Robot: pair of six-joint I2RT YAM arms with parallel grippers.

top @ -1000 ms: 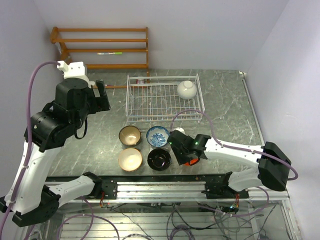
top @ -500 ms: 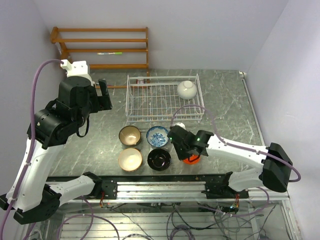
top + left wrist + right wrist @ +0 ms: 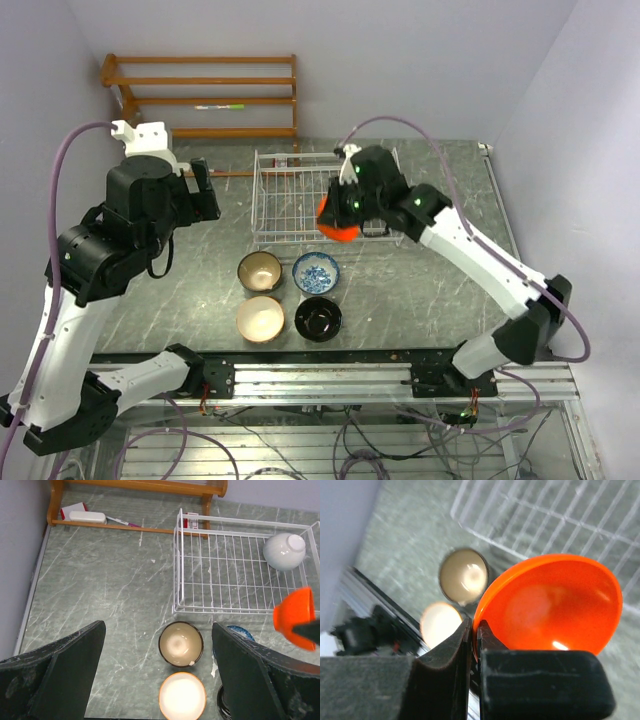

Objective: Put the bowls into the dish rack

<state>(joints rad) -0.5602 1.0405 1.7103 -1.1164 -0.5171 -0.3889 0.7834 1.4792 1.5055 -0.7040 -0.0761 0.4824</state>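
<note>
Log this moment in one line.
right gripper: shut on orange bowl rim, over dish rack near edge | left gripper: open | racked: white bowl | on table: brown bowl, blue-patterned bowl, cream bowl, black bowl

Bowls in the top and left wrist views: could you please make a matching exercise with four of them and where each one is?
Column 1
1 white bowl
2 orange bowl
3 black bowl
4 blue-and-white bowl

Column 2
A on the table, row farther from the dish rack
B inside the dish rack
C held in the air by the right gripper
D on the table, row next to the dish rack

Pairs: 1-B, 2-C, 3-A, 4-D
</note>
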